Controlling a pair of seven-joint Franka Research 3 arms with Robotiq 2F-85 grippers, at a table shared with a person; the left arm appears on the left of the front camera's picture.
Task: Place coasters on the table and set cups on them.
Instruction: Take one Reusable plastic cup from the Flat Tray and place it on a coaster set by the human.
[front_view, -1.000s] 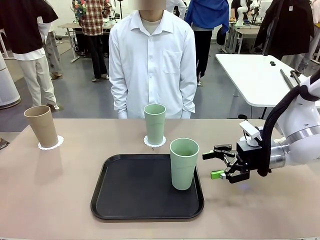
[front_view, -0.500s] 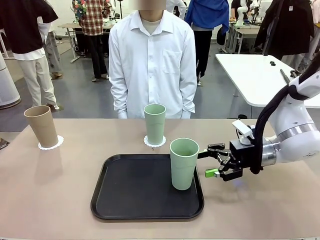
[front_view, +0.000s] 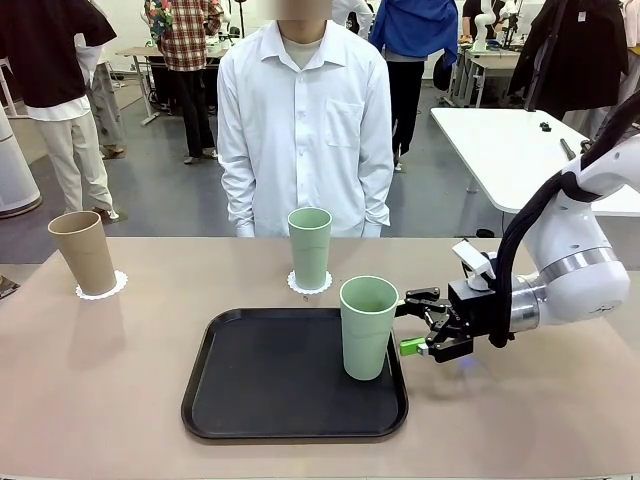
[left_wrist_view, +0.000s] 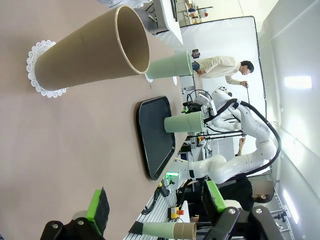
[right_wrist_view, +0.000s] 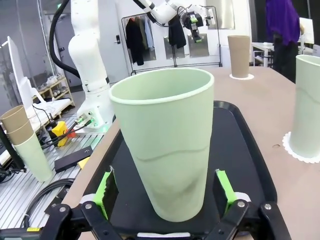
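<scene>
Now right gripper (front_view: 412, 322) spread wide, level with upright mint cup (front_view: 368, 327) on black tray (front_view: 260, 400), cup just ahead of its fingers, untouched.

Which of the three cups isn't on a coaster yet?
The mint green cup on the black tray, just ahead of the right gripper's open fingers. The tan cup and the far green cup each stand on a doily.

The right arm comes in low over the table from the right side, wrist level, its gripper (front_view: 414, 322) pointing sideways at the cup (front_view: 368, 327) on the tray. Its jaws stand wide, both green pads just short of the cup's lower half, apart from it. The left gripper (left_wrist_view: 155, 201) hangs with fingers spread, holding nothing.
</scene>
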